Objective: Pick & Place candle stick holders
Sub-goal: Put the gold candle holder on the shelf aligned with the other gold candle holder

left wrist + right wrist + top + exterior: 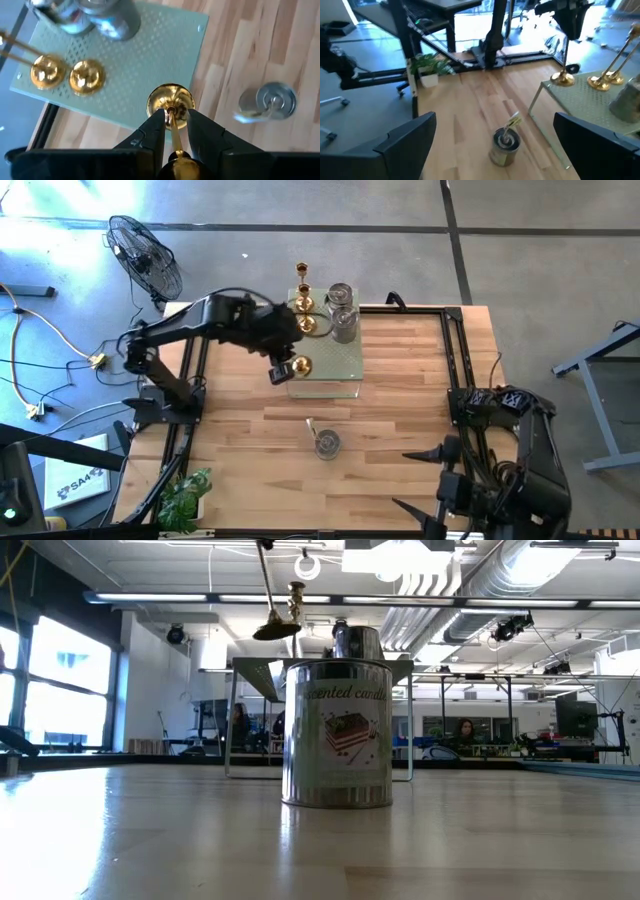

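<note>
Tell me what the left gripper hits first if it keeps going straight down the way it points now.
Likely the pale green perforated box. The left gripper points down, shut on the thin stem of a shiny gold candle stick holder, whose round base sits over the box near its edge. Whether the base already touches is unclear.

The back of the pale green box [352,366] is crowded by two gold holders [303,312] and two silver holders [341,310], while bare wood surrounds the lone silver holder [326,443] in front.
</note>
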Controlling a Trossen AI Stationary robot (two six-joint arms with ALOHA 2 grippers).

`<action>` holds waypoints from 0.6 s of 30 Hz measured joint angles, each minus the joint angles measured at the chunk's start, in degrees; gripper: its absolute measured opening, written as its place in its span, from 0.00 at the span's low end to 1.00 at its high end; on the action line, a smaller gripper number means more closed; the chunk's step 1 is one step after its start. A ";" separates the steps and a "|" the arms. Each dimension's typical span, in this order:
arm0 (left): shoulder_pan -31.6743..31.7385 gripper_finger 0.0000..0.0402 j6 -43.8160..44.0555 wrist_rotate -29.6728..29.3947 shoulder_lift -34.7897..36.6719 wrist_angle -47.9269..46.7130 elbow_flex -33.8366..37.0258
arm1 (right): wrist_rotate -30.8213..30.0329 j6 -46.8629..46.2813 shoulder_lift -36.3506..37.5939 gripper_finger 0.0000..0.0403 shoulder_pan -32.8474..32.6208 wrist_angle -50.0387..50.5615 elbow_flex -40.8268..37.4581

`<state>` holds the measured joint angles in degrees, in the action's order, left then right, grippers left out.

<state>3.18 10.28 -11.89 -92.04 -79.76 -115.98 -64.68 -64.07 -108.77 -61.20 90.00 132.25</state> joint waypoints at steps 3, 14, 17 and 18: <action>2.15 0.18 -3.63 1.04 -4.03 -5.47 -7.27 | -0.85 0.85 0.20 0.98 1.07 -0.02 0.00; 10.48 0.18 -12.89 6.79 -9.70 -10.72 -17.53 | 0.68 4.01 1.36 0.98 4.83 0.02 0.00; 11.66 0.18 -14.21 6.84 -10.64 -9.96 -17.42 | 0.74 4.12 1.36 0.99 5.43 0.03 0.00; 11.58 0.18 -14.81 6.87 -10.99 -10.33 -17.40 | 0.70 4.23 1.36 0.99 5.64 0.02 0.00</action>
<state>14.76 -4.53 -5.02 -103.03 -90.09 -133.38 -63.99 -59.84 -107.42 -55.57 90.02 132.25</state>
